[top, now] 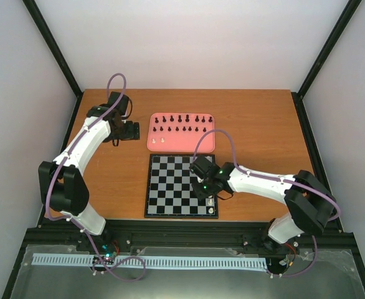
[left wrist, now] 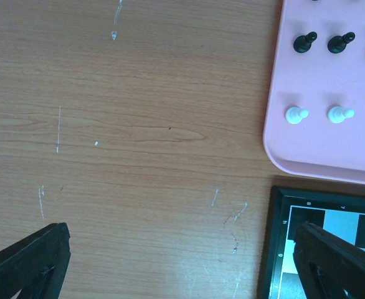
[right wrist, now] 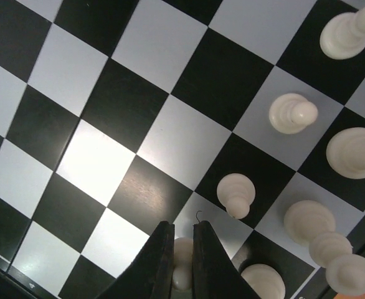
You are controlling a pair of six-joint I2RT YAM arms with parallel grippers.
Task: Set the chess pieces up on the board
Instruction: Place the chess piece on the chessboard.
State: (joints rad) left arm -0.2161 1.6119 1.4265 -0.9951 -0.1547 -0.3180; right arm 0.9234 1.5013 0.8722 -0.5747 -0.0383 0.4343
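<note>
- Fingertips of my right gripper (right wrist: 182, 227) are nearly pressed together, pinching a cream-white piece (right wrist: 182, 268) between them (a narrow grip, since the chessmen are tiny).
- Piece hangs low over the board (right wrist: 95, 162) by its right edge, next to the placed white pieces (right wrist: 293, 113) lined up along that side. White's pawn row looks to be filling toward the near right corner, so my guess for the drop is the next free square along.
- Neighbours stand close. It should go down upright, or a finger could clip one.
- Left gripper (left wrist: 181, 230): fingers spread wide, nothing between them, over bare table (left wrist: 139, 124) just beside the pink tray (left wrist: 319, 149) and the board's far left corner. Likely parked there for the next pick, clear of my right arm.
- Tray lies beyond the board's far edge, holding two white pieces (left wrist: 296, 114) and the black pieces (top: 180, 118).
</note>
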